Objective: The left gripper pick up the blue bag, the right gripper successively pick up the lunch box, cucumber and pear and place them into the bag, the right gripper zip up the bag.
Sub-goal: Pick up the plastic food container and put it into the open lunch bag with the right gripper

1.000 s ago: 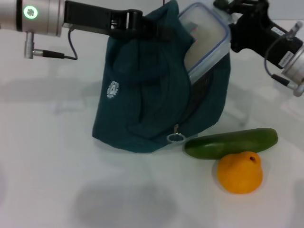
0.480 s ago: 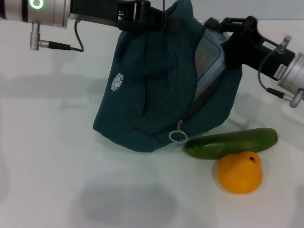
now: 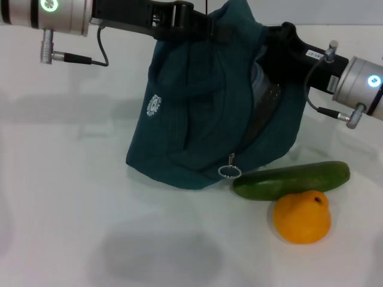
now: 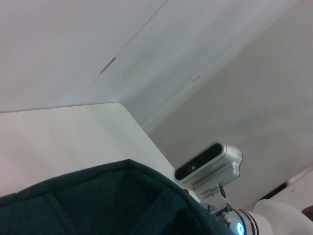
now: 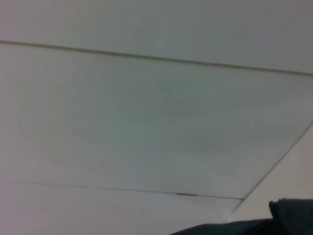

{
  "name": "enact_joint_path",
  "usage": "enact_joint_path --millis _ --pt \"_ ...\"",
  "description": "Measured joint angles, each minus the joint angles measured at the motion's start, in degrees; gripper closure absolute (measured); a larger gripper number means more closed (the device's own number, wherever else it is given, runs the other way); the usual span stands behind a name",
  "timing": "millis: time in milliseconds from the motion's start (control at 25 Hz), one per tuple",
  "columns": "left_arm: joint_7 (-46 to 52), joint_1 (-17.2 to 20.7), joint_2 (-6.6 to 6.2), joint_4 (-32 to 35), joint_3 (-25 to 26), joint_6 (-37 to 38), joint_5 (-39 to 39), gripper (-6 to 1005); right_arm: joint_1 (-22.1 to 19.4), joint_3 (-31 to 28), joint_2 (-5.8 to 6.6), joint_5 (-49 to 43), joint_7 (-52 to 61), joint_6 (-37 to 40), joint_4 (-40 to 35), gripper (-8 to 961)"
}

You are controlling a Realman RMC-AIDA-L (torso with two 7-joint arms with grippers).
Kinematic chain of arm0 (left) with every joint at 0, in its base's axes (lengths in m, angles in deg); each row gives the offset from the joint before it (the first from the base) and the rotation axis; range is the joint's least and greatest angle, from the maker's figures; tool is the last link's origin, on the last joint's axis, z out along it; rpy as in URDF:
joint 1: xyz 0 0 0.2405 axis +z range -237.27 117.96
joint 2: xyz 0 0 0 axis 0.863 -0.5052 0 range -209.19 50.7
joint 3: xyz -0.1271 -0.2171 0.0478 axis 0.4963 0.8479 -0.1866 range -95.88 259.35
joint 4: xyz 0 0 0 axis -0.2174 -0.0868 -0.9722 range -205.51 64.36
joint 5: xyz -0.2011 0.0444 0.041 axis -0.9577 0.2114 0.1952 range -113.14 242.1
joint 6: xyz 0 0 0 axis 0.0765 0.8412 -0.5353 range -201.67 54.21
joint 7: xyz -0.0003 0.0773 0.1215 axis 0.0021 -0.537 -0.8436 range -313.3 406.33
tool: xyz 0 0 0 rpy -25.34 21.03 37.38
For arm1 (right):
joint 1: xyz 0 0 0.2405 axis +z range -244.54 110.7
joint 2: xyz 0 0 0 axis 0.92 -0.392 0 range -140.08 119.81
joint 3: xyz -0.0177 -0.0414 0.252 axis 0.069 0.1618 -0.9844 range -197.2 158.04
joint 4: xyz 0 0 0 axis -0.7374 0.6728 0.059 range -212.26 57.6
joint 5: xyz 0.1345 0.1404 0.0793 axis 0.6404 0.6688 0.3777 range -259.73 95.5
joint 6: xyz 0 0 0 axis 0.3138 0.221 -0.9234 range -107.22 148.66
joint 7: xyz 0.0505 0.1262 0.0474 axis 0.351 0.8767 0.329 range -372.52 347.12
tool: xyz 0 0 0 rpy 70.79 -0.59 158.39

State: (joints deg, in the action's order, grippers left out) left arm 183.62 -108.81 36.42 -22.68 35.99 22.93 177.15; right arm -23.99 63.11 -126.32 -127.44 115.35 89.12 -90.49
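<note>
Two arms meet at the bag (image 3: 197, 119), which stands mid-tabletop (image 3: 72, 227). From the far left, the left gripper (image 3: 200, 27) has its fingers clamped on the bag's top edge, holding the mouth up. At the opening on the right, the right gripper (image 3: 276, 51) is sunk into the bag; whether its fingers grip or have let go, I cannot tell. Only a sliver of the lunch box (image 3: 258, 81) shows inside. A second ago the box stuck well out of the mouth; it has since slid almost fully in. So the first item is nearly placed; next, the right arm must release, withdraw, and reach for the cucumber (image 3: 292, 179), near right, touching the pear (image 3: 302, 216).
</note>
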Motion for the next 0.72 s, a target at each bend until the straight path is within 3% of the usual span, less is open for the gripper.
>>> enact_joint_path --millis 720 --pt "-0.71 -0.06 0.36 0.0 -2.28 0.3 -0.01 903 1.27 7.9 0.0 -0.08 -3.68 -5.85 -7.45 807"
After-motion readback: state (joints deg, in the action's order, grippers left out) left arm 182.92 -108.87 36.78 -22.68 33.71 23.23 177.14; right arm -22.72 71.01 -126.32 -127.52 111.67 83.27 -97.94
